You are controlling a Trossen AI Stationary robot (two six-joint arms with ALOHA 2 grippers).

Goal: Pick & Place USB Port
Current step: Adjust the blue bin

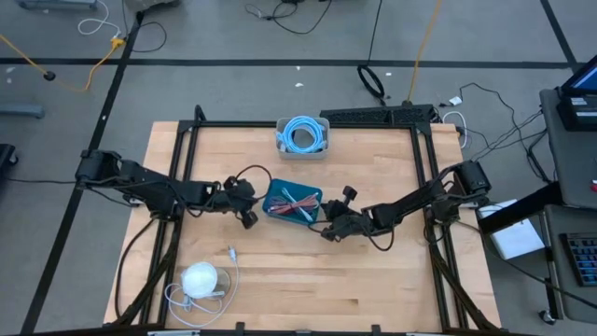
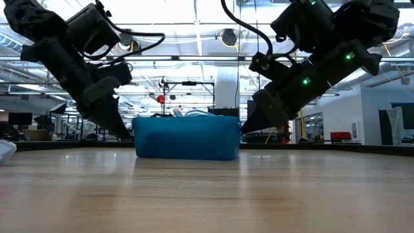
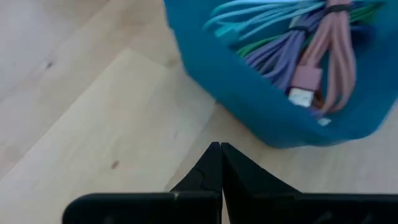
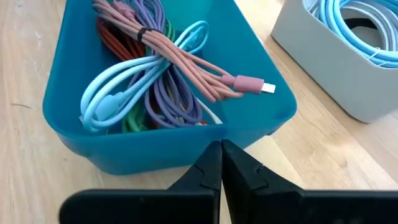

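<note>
A blue bin sits mid-table and holds several bundled cables. Among them is a pink cable whose USB plug lies on top, also seen in the left wrist view as the plug. My left gripper is shut. It tips down over the bare wood just left of the bin, with a strip of table between them. My right gripper is also shut. It sits low by the bin's near right corner, with its tips against the outline of the bin's wall. My left gripper touches nothing. My right gripper's shut tips stand right at the outside of the blue bin's wall, slanting down from the table's right. Whether they touch it I cannot tell.
A grey bin with a coiled light-blue cable stands at the far edge. A white round object with a white cord lies near the front left. Dark frame rails run along both sides of the table. Bare wood lies in front of the blue bin.
</note>
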